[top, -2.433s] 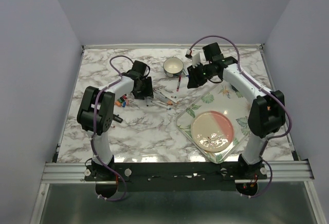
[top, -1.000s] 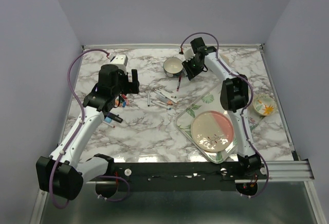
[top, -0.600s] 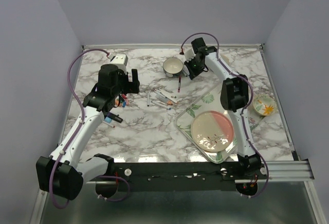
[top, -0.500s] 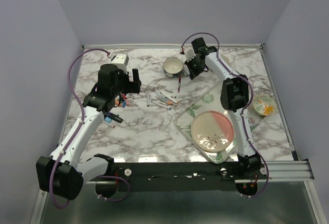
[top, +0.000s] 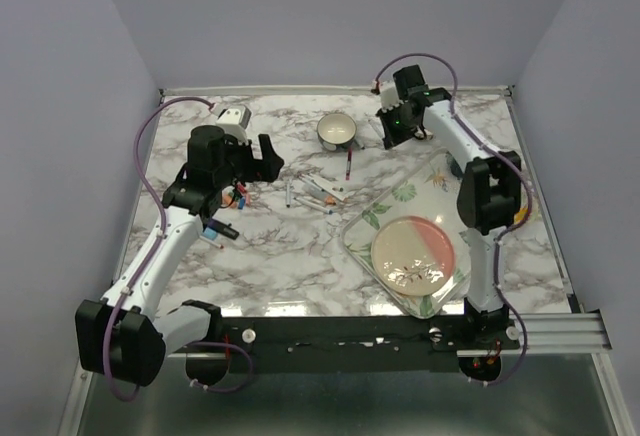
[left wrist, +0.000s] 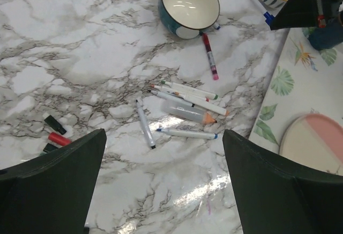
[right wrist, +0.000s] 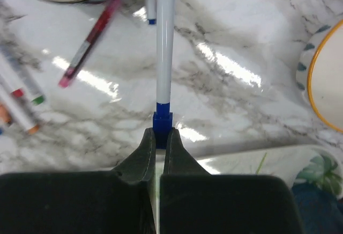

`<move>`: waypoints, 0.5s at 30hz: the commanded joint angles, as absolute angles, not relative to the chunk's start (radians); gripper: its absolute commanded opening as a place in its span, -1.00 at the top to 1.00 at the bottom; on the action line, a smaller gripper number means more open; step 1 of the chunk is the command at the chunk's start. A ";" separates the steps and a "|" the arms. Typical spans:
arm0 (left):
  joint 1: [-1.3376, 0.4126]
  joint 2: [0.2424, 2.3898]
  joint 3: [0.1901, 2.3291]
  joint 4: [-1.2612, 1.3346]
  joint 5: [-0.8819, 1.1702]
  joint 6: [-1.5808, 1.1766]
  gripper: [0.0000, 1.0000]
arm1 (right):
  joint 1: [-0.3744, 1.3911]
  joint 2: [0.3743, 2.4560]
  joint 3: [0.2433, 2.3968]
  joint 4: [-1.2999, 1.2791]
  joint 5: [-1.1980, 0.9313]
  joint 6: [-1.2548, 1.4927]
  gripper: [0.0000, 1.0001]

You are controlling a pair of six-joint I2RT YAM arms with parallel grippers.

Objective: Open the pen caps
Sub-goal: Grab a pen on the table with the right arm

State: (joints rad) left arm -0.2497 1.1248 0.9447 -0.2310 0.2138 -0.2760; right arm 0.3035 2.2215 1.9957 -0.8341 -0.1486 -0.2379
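The right gripper (right wrist: pixel 159 136) has its two fingers pressed nearly together on the small blue plastic cap (right wrist: pixel 162 122) of a thin white-barrelled marker pen (right wrist: pixel 165 46), whose barrel runs straight out from the fingertips towards 12 o'clock in the wrist view. This pair sits at about 1 o'clock above the marbled tabletop (top: pixel 280 256), at 3 o'clock of the teal ceramic bowl (top: pixel 336 131). The pen is raised off the marble.

The left gripper (left wrist: pixel 163 153) hangs above the table with its fingers spread as wide as they go, nothing between them. Beneath it lies a loose cluster of white pens (left wrist: pixel 187 97). At 9 o'clock of that cluster, apart from it, lie a short black cap (left wrist: pixel 54 124) and a short red cap (left wrist: pixel 59 139), side by side. A red pen (left wrist: pixel 209 57) lies at 5 o'clock of the bowl.
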 commanded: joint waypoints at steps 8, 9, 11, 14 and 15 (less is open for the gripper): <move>-0.349 0.993 0.591 0.402 0.473 -0.773 -0.83 | 0.301 1.560 1.327 -0.559 -0.914 -0.152 0.99; -0.380 0.976 0.539 0.429 0.445 -0.814 -0.83 | 0.301 1.527 1.248 -0.536 -0.957 -0.144 0.99; -0.482 0.930 0.502 0.480 0.331 -0.834 -0.83 | 0.299 1.477 1.180 -0.485 -1.090 -0.138 0.99; -0.566 0.887 0.436 0.557 0.235 -0.861 -0.82 | 0.301 1.480 1.114 -0.448 -1.207 -0.129 0.99; -0.609 0.881 0.408 0.575 0.183 -0.861 -0.81 | 0.301 1.485 1.103 -0.439 -1.225 -0.118 0.99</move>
